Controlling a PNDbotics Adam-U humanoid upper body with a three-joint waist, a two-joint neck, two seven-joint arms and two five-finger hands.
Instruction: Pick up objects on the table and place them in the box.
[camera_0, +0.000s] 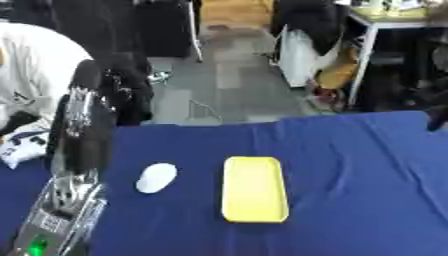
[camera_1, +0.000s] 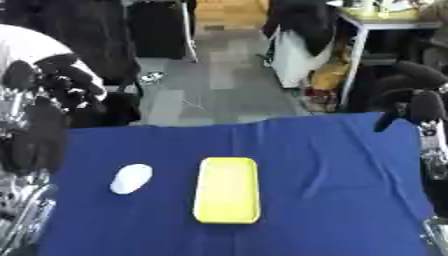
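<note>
A lab or workshop — grey tiled floor (camera_0: 232, 85), metal-legged bench (camera_0: 372, 30) (cluttered beneath).

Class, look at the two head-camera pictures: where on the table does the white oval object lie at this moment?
The white oval object lies on the blue tablecloth, left of centre, just left of the yellow box and apart from it, with the robot's left hand raised above its left side.

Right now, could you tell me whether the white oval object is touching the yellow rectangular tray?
Apart. The left eye view shows blue cloth between the white oval object and yellow rectangular tray.
</note>
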